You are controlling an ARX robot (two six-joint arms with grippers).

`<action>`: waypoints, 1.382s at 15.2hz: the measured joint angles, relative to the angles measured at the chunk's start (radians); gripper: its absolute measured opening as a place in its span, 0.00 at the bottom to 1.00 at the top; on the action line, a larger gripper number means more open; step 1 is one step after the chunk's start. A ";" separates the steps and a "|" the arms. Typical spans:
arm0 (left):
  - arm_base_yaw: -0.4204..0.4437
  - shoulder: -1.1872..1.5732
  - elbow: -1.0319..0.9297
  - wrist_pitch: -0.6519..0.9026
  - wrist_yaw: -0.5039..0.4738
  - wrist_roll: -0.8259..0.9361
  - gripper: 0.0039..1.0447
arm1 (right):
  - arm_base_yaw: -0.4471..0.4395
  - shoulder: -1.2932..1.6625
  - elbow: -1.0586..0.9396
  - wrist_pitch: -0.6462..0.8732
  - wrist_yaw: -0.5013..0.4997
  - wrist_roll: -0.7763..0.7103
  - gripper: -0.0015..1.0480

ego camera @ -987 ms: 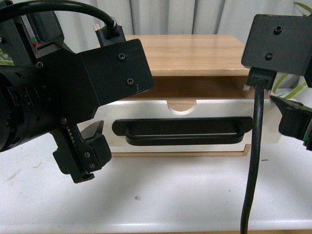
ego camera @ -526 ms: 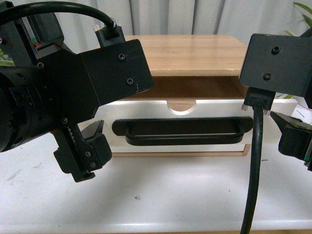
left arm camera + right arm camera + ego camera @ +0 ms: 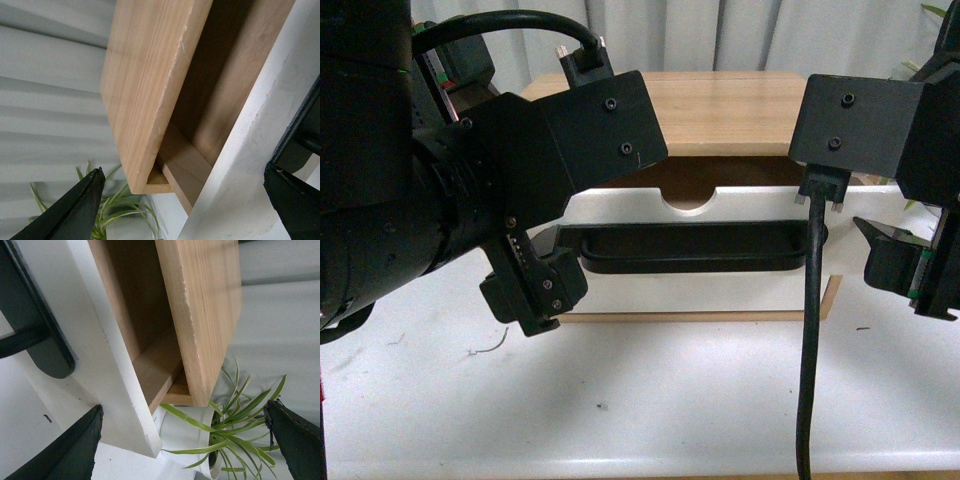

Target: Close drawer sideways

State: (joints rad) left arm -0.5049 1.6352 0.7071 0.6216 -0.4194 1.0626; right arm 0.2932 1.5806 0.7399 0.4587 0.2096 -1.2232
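Wood on wood: could rack the drawer (image 3: 720, 290), standing part-way out of its cabinet (image 3: 740, 100) on the counter (image 3: 650, 400), and jam it if pushed from one end only, with left end effector (image 3: 184, 202) and right end effector (image 3: 185, 440) both spread open, empty, near its front ends.

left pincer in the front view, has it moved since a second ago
Yes. Against the wooden cabinet, the left pincer has shifted right and slightly up, now overlapping the drawer handle at its left end.
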 joint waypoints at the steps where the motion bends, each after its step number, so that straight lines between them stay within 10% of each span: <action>1: 0.003 0.050 0.060 0.016 -0.008 0.000 0.94 | -0.015 0.064 0.065 0.001 -0.006 -0.003 0.94; 16: -0.006 0.068 0.117 -0.130 0.007 -0.126 0.94 | -0.052 0.121 0.156 0.023 -0.071 0.149 0.94; 18: -0.003 -0.068 0.102 -0.250 0.059 -0.309 0.94 | -0.054 -0.012 0.071 0.016 -0.137 0.333 0.94; 21: 0.261 -0.822 -0.169 -0.677 0.241 -1.072 0.94 | -0.256 -0.604 -0.381 0.031 -0.320 1.346 0.94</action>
State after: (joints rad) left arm -0.2443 0.8131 0.5377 -0.0555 -0.1787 -0.0090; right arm 0.0368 0.9768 0.3588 0.4900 -0.1101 0.1230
